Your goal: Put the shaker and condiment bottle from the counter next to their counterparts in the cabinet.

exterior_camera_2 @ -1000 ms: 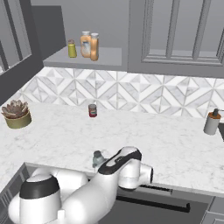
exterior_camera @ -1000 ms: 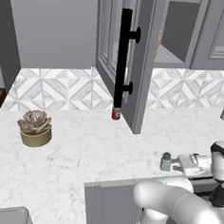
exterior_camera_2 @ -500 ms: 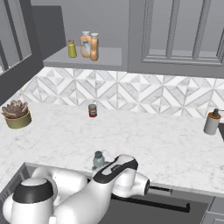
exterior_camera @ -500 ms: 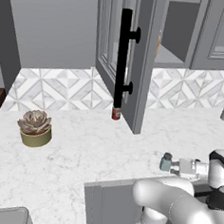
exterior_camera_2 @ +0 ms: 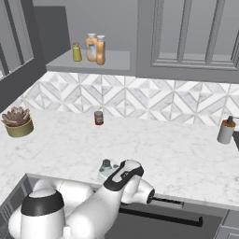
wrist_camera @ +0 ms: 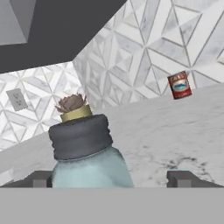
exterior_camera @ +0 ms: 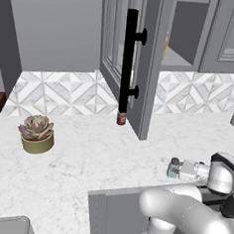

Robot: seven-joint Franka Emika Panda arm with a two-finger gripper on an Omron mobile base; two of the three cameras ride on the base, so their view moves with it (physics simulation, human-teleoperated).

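The shaker (exterior_camera: 173,167) stands near the front edge of the bench (exterior_camera: 86,156), and bare marble lies open behind it and to either side. Behind it toward the wall, the small red can (exterior_camera: 121,118) stands just beside the open cabinet door (exterior_camera: 136,61), whose black bar handle (exterior_camera: 128,60) juts out over the bench. Well off to one side of the shaker sits the potted succulent (exterior_camera: 36,134); well off to the other stands the grey cylinder (exterior_camera_2: 226,130). Above and beyond the shaker, the cabinet shelf (exterior_camera_2: 114,60) carries bottles (exterior_camera_2: 95,48) at one end, with bare shelf beside them.
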